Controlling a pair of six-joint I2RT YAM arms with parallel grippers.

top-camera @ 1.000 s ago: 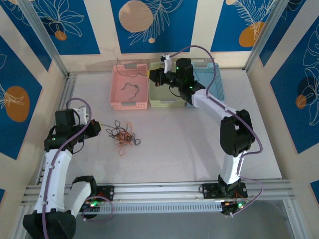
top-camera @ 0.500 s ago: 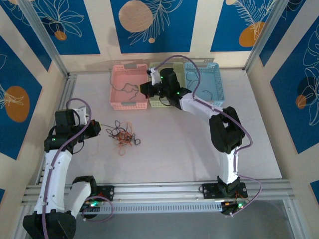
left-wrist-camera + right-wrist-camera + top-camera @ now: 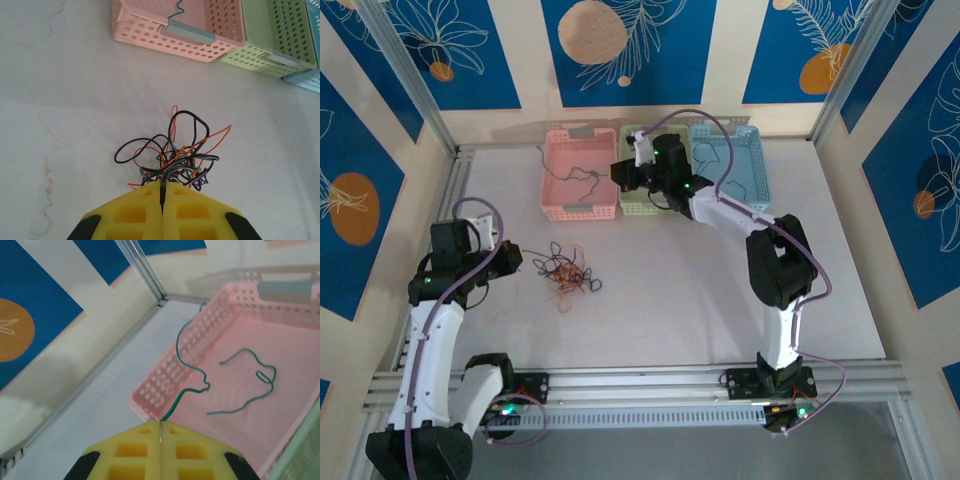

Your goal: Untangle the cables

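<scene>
1. Right wrist: right gripper (image 3: pixel 161 425) pinches a green cable (image 3: pixel 178 345) trailing ahead over the pink basket's (image 3: pixel 155 382) wall.
2. Left gripper (image 3: pixel 162 187), clamped on the tangled cables (image 3: pixel 175 150), sits short of that basket.

Three baskets along the far side: pink basket (image 3: pixel 578 210), green basket (image 3: pixel 638 206), blue basket (image 3: pixel 740 150). Two green cables (image 3: pixel 250 351). One clump (image 3: pixel 568 272) of black and orange cables. Two grippers: left gripper (image 3: pixel 162 186), right gripper (image 3: pixel 160 424).

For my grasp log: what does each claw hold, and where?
Left claw pinches a black cable at the clump's near edge; right claw pinches a green cable by its near end.
</scene>
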